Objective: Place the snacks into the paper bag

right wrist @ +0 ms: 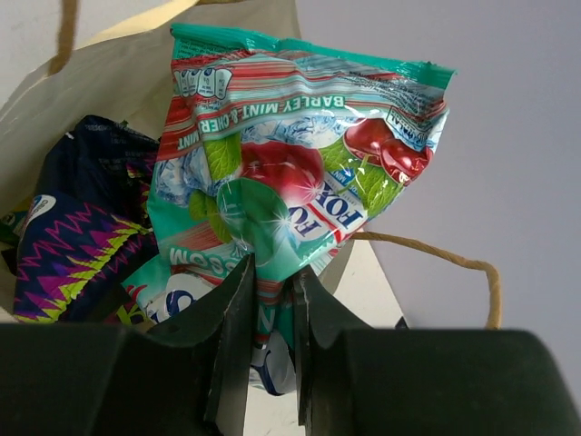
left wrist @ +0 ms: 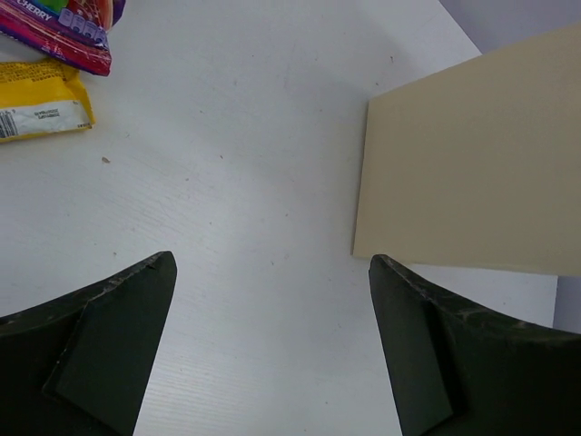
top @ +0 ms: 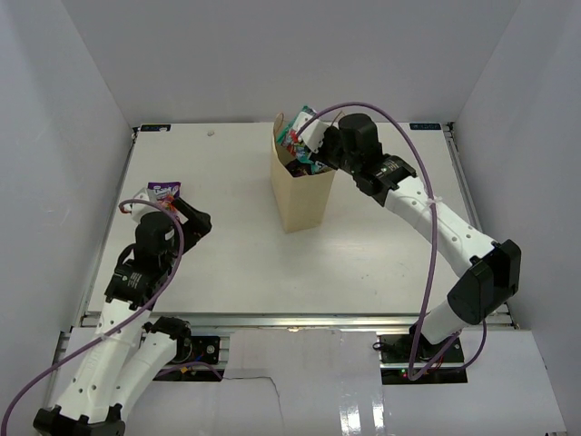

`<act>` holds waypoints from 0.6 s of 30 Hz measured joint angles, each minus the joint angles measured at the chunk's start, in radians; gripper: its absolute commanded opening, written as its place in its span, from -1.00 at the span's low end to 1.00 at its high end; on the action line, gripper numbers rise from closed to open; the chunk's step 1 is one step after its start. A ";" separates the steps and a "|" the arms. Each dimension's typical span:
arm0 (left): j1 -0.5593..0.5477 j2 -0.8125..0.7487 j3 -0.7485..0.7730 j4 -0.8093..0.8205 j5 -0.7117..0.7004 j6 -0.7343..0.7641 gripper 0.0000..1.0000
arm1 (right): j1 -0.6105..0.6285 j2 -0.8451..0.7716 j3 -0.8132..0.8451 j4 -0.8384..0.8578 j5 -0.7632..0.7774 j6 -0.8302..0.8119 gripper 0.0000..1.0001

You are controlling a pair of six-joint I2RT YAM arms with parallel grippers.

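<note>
The tan paper bag (top: 302, 195) stands upright at the middle back of the table. My right gripper (top: 315, 143) is over its open top, shut on a teal-white snack packet (right wrist: 290, 154) that sticks up out of the bag mouth. In the right wrist view, a dark blue-purple packet (right wrist: 77, 236) lies inside the paper bag (right wrist: 100, 73), next to the right gripper (right wrist: 272, 272). My left gripper (left wrist: 272, 263) is open and empty, high over the table at the left. A magenta packet (left wrist: 68, 32) and a yellow packet (left wrist: 41, 104) lie beyond it.
The left wrist view shows the paper bag's flat side (left wrist: 472, 163) ahead to the right. A purple packet (top: 164, 191) lies just beyond the left gripper (top: 186, 218). One twisted handle (right wrist: 445, 259) loops out on the bag's right. White walls enclose the table.
</note>
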 measured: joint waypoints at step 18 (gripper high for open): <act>0.283 0.886 0.411 0.010 -0.104 0.226 0.96 | 0.034 -0.098 0.120 -0.106 -0.065 -0.164 0.82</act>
